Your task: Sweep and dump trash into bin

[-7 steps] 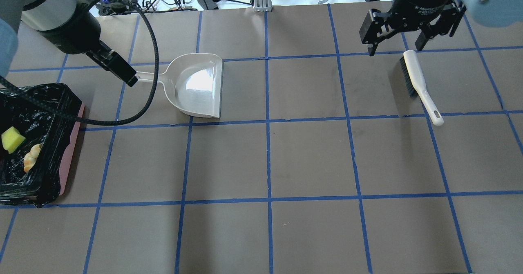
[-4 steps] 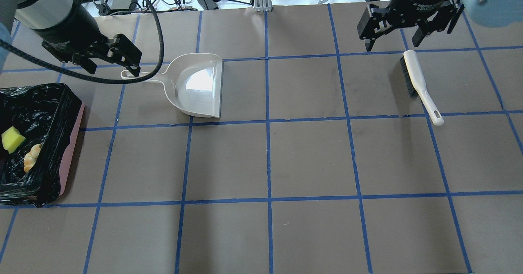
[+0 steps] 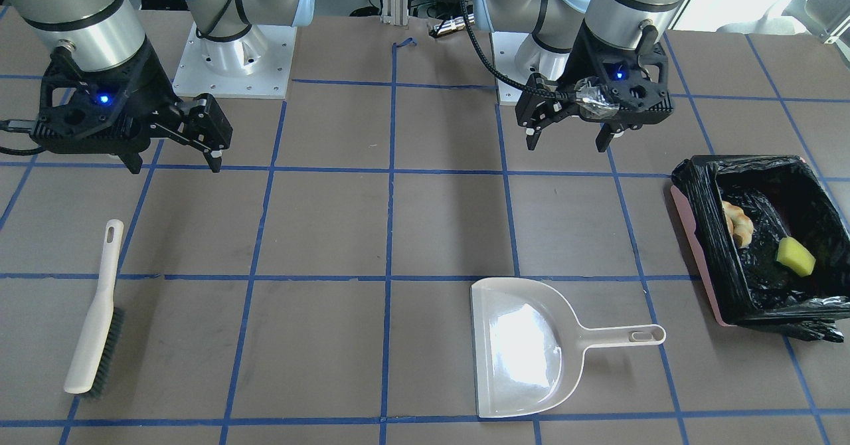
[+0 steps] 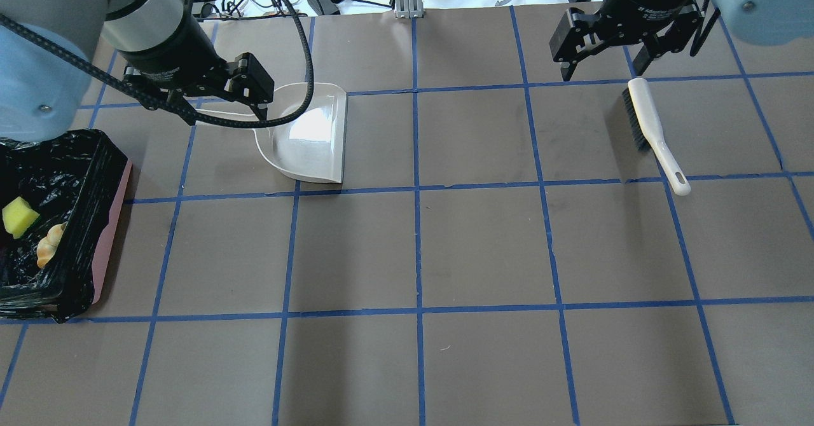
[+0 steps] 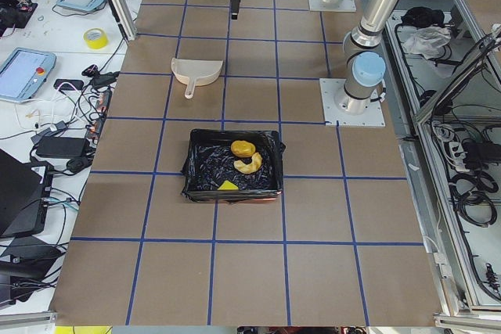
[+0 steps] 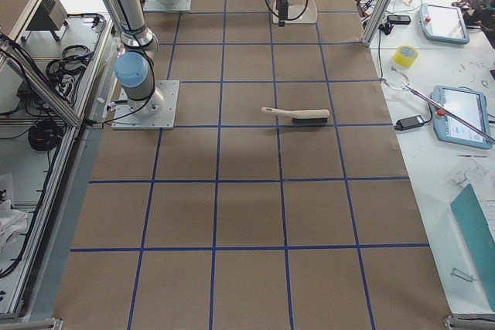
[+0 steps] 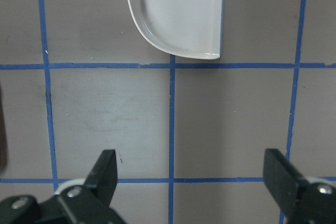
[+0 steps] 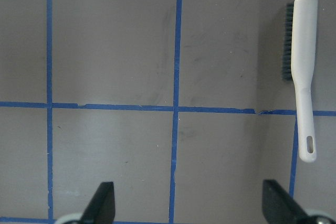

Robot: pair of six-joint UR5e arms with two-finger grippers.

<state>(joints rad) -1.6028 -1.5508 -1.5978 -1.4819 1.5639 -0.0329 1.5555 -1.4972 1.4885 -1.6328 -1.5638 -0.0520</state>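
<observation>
A: Where is the trash?
B: It is all in the bin (image 3: 709,246), toward the left end of the counter (image 3: 332,232). The brown lump (image 5: 243,148), the pale slice (image 5: 251,164) and the yellow wedge (image 3: 795,257) lie on the black bag inside.
A: So which step is this?
B: I think it is the last one. The sweeping and the dumping look done. The dustpan (image 3: 524,352) lies flat with nothing in it. It is near the far edge, on the left half, and its handle points toward the left end.
A: And the brush?
B: The brush (image 3: 96,325) lies on its side near the far edge too. It is on the right half, well apart from the dustpan.
A: What about the left gripper?
B: The left gripper (image 3: 568,141) hangs high in the air near the dustpan. Its jaws are wide apart. It holds nothing and touches nothing.
A: And the right gripper?
B: The right gripper (image 3: 174,159) is the same. Its jaws are wide apart with nothing in them, and it is up in the air near the brush.
A: What comes next?
B: My guess is not much. Both arms can pull back to the robot's edge. They should go up and away so they do not bump the tools or the bin.
</observation>
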